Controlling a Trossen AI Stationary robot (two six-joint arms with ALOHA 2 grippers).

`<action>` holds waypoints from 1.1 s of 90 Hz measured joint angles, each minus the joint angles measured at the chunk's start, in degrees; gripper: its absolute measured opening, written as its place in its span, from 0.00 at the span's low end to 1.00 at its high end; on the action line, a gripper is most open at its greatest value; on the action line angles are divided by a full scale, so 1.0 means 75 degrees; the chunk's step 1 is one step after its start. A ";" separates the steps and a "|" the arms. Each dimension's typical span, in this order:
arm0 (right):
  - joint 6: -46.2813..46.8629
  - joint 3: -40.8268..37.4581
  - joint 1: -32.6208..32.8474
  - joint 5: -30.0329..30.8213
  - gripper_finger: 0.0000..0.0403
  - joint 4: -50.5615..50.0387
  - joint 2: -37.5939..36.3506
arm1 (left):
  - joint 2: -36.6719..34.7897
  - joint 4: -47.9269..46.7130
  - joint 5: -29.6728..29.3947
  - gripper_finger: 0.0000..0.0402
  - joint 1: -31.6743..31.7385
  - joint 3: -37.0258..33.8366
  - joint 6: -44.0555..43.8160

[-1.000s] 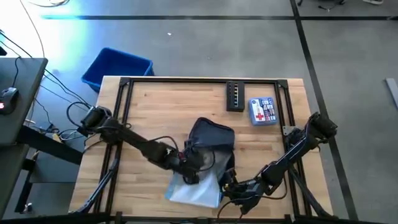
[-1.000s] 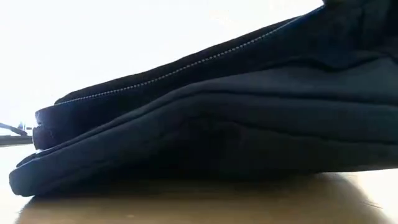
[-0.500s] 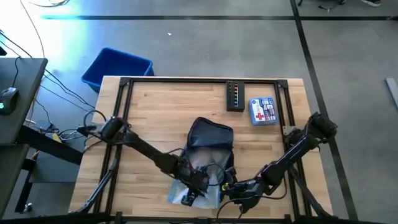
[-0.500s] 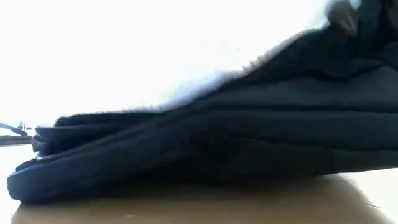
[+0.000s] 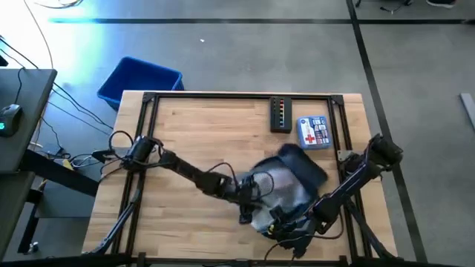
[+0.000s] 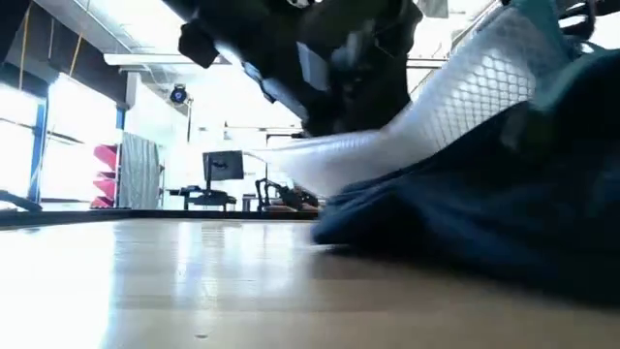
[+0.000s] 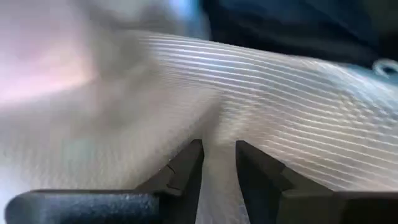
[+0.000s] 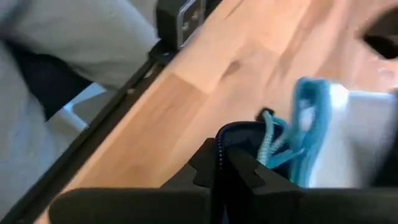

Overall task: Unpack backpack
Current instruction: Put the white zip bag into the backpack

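The backpack (image 5: 303, 165) lies on the wooden counter (image 5: 200, 133) at about 4 o'clock from the counter's centre, its dark navy fabric slanting toward 2 o'clock. A pale, ribbed clear pouch (image 5: 278, 194) protrudes from the backpack's open end at the 7 o'clock side and partly overlaps the fabric.

Left gripper (image 5: 247, 210): the left arm reaches across the counter from 9 o'clock, and its gripper sits at the pouch's 8 o'clock edge. In the left wrist view the two dark fingers (image 7: 184, 171) are clamped on a pinched fold of the ribbed pouch material (image 7: 298, 143), with only a narrow gap between them.

Right gripper (image 5: 286, 228): the right arm comes in from 3 o'clock and bends down to the counter's 5 o'clock edge, just beside the backpack's lower end. In the right wrist view its fingers (image 8: 205, 165) are pressed together on a dark navy edge of the backpack (image 8: 239, 134), with a light blue zipper cord (image 8: 273, 140) hanging beside the grip.

In the low view the backpack (image 6: 484, 208) rests on the counter at the right, with the pouch (image 6: 455, 107) lifted above it.

At 1 o'clock on the counter lie a black strip with coloured marks (image 5: 280, 113) and, just beside it, a blue first-aid kit (image 5: 312, 133). A blue bin (image 5: 139, 80) stands on the floor beyond the 11 o'clock corner.
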 joint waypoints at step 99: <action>-0.1653 -0.0104 -0.0192 -0.0224 0.00 0.1445 0.0000 | -0.0608 -0.1194 -0.0931 0.00 -0.0498 -0.0015 0.0930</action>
